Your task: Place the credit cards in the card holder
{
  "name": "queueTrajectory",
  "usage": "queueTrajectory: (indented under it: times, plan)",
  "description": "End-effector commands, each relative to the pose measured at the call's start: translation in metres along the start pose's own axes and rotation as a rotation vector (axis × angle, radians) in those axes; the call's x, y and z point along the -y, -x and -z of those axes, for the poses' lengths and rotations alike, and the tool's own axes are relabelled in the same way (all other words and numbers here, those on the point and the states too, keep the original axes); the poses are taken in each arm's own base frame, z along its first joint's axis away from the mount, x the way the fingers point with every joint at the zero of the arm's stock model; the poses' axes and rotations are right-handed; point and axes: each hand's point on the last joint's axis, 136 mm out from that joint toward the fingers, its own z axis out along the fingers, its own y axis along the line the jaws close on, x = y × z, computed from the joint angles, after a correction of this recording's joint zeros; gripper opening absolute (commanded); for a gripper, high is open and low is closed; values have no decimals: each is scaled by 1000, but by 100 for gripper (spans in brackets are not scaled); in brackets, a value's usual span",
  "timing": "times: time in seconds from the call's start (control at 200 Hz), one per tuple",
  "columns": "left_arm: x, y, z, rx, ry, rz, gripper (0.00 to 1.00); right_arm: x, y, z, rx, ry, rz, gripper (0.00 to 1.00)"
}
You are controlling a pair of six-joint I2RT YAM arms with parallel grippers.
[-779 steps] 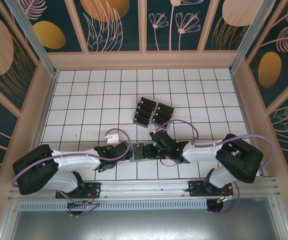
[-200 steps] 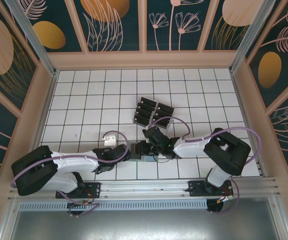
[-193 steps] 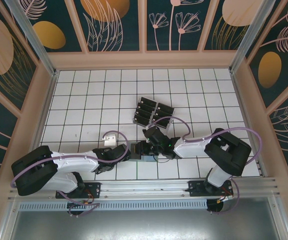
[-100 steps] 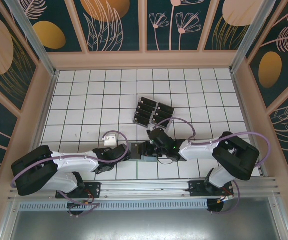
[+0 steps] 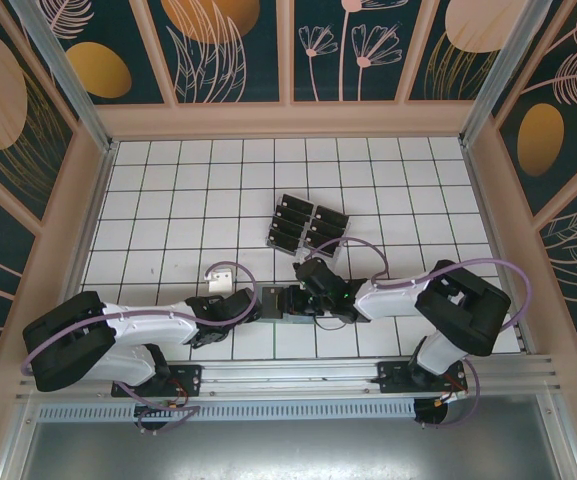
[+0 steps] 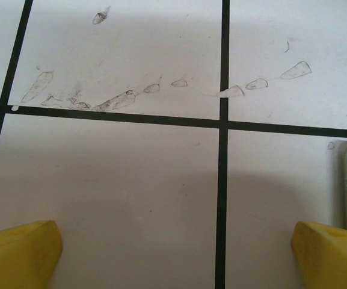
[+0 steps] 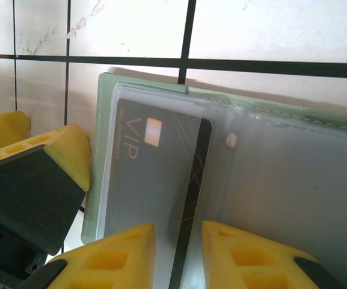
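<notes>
Black card inside green card holder, edge at the narrow-gapped right end effector; left end effector wide.

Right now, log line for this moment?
credit card: in card holder sleeve | left claw: open, beside holder edge | right claw: slightly open over card

Robot lab test cell: white grid-lined table, floral-printed wall panels, robot arms on aluminium rail.
</notes>
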Motion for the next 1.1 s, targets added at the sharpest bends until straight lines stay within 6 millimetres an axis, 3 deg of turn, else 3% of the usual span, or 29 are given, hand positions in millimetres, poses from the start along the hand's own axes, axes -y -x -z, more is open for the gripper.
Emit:
queueTrajectory:
  times: [0.0,0.535,0.656,0.916,1.096]
  plan:
    - [-1,-17,-6,-60,-20,-7,99,-4,2,-4,0,-2,8,27]
    - [0,-18,-7,-63,-26,-10,99,-20,6,-10,-13,20,28,26]
    - [1,-17,-5,-62,-28,-8,99,-24,6,-7,-18,23,43,31]
    - [-5,-6,6,-36,-14,18,99,-26,19,27,60,-2,76,42]
    - [-1,10,16,-3,-17,15,99,-2,36,52,131,-123,116,43]
